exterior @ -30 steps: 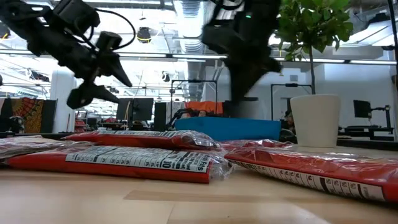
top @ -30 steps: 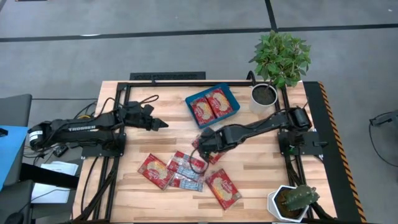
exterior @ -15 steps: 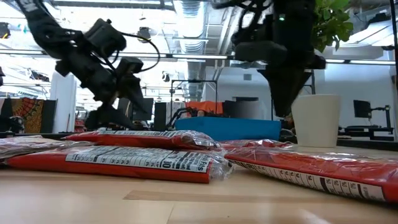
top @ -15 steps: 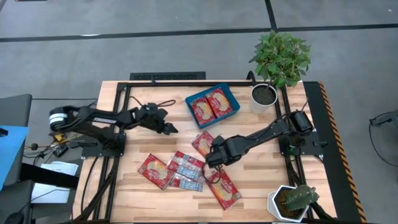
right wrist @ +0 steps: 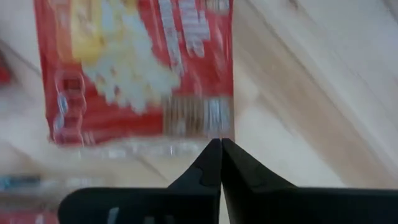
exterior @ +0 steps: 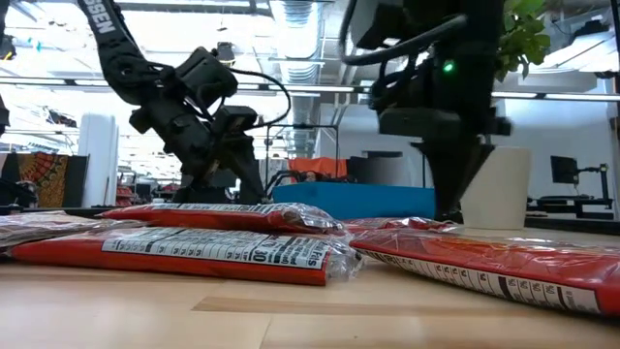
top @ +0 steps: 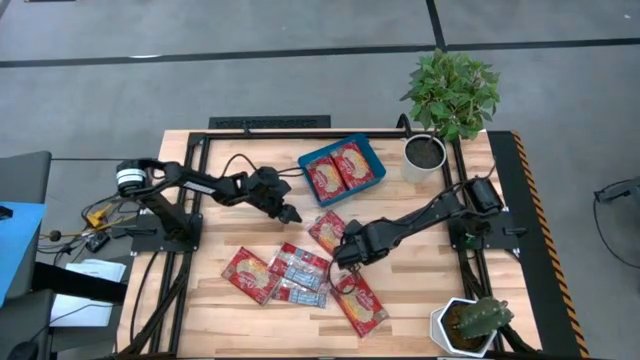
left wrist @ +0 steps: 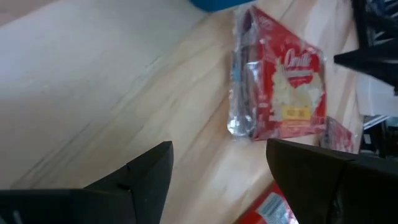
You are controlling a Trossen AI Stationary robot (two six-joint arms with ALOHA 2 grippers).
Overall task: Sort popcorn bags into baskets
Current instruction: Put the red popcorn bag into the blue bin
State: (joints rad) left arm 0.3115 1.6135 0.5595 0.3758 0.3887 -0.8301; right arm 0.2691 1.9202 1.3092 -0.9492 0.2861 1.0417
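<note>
Two red popcorn bags lie in the teal basket (top: 303,165) at the table's far middle. Several more lie flat on the wood: a red one (top: 327,230) just near of the basket, silvery-blue ones (top: 299,265), and red ones (top: 250,275) (top: 358,303). My left gripper (top: 291,214) is open, left of the bag near the basket, which lies ahead of its fingers (left wrist: 280,93). My right gripper (top: 345,262) is shut and points steeply down between two red bags, its tips (right wrist: 221,143) at the clear sealed edge of one red bag (right wrist: 137,68). My right gripper's shut fingertips (right wrist: 211,155) stand right at the clear sealed edge (right wrist: 155,148) of a red bag that lies flat on the table. The fingers come from above, slanting from the table's right. Whether they touch the bag I cannot tell.
A white pot with a leafy plant (top: 425,152) stands right of the basket, and a white pot with a cactus (top: 470,322) stands at the near right corner. Black frame rails (top: 190,190) run along the table's left and right sides. Bare wood lies between my left gripper and the near bags.
My left gripper has swung toward the table's right and sunk, tipping downward, toward the red bag near the basket. My right gripper has gone toward the table's near edge and lower, off the space over that bag, and stays shut.
</note>
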